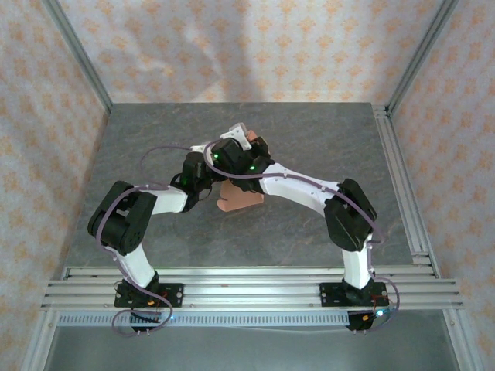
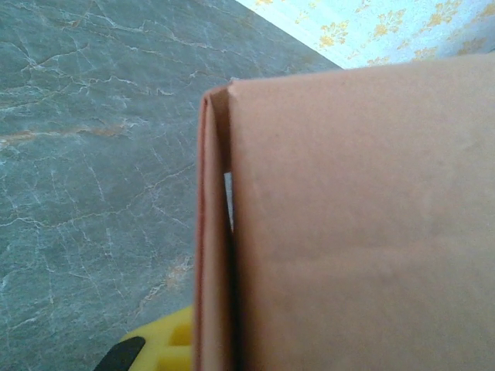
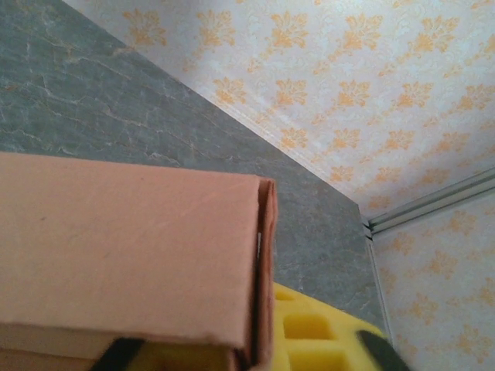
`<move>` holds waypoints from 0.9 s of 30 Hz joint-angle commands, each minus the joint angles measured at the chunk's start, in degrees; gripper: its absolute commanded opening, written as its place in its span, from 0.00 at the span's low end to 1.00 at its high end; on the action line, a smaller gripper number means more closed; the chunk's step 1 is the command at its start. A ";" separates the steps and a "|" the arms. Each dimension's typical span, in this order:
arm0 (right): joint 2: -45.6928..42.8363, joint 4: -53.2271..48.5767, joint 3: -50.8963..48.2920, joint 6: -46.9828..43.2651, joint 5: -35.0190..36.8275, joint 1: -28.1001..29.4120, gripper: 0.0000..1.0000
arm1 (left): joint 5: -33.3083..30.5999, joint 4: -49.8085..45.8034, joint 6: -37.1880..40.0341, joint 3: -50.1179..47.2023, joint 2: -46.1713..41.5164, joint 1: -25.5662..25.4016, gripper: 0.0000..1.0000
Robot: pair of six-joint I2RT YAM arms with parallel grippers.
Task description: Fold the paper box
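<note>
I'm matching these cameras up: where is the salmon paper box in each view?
Top external: paper box at the picture's centre.
Left wrist: the box spans centre to right edge.
Right wrist: the box sits lower left, close up.
Shared landmark: grey marbled tabletop behind it.

The surface (image 1: pixel 325 139) is a grey stone-pattern sheet with pale veining. The walls (image 1: pixel 255 46) on the far, left and right sides carry cream wallpaper with a repeating orange floral motif. Aluminium posts (image 1: pixel 80 54) rise at both far corners. Aluminium rails (image 1: pixel 247 280) cross the near edge. A side rail (image 1: pixel 402 185) runs along the right edge. Light is even and diffuse, with soft shadows on the far wall.
</note>
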 commanded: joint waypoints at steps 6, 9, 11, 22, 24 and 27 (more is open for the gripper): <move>-1.60 -0.51 -0.85 3.23 -9.05 0.17 0.40 | -0.92 -1.55 -0.11 2.23 -1.39 -0.49 0.00; -4.71 0.25 -2.68 5.22 -15.35 0.17 0.74 | -1.81 -2.42 -0.38 2.44 -1.38 -0.49 0.00; -6.81 0.31 -3.77 5.75 -19.22 0.00 0.84 | -2.40 -2.87 -0.79 2.38 -1.41 -0.49 0.00; -23.23 9.45 -16.62 17.32 -44.31 -5.57 0.92 | -3.60 -2.64 -7.33 2.88 -0.02 -0.05 0.00; -25.80 11.16 -19.18 20.36 -45.84 -7.11 0.91 | -4.15 -1.91 -10.22 2.52 0.10 0.08 0.00; -29.13 13.05 -22.83 23.44 -46.19 -8.77 0.90 | -5.38 -0.36 -15.77 1.43 -0.01 0.12 0.00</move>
